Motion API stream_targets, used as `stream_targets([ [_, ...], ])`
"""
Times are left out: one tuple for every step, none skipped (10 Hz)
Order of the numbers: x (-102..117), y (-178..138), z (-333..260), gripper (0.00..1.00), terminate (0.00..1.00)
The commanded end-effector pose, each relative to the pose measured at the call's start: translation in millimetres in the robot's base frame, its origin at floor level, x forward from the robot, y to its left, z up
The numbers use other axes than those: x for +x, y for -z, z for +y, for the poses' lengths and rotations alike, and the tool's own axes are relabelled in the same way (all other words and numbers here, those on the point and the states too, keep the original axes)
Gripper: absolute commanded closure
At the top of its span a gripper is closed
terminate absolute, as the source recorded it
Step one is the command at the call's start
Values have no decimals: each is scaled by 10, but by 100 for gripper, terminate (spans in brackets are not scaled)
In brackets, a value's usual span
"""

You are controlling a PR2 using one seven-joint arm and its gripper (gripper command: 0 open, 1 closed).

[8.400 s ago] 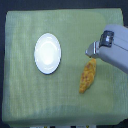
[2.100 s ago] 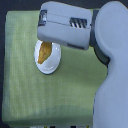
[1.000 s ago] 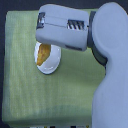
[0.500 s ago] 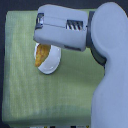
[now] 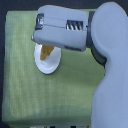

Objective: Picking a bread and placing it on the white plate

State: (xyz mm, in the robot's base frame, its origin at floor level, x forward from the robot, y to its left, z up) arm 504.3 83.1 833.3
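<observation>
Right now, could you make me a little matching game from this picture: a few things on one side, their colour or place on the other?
Things:
1. Round white plate
2. Golden-brown bumpy bread
3. Grey robot arm
4. Green cloth

Descriptions:
A. fills the exterior view's right
B. covers the table
C. lies on the cloth, partly hidden
D. over the plate, under the end effector

Pairs: 1-C, 2-D, 3-A, 4-B

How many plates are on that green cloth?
1. The white plate sits toward the exterior view's left, partly under the robot's arm; the arm could hide others.
</observation>
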Motion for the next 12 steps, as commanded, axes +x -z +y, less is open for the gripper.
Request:
stream_targets([
  [-59,-105,-24,0,0],
  [-41,-160,-29,0,0],
  [-6,-308,-28,0,0],
  [11,-377,-33,0,0],
  [93,-618,-81,0,0],
  [206,-897,-144,0,0],
  [368,-1218,-324,0,0],
  [409,-1321,-404,0,0],
  [469,-1516,-611,0,0],
  [523,-1682,-795,0,0],
  [533,-1700,-854,0,0],
  [501,-1690,-963,0,0],
])
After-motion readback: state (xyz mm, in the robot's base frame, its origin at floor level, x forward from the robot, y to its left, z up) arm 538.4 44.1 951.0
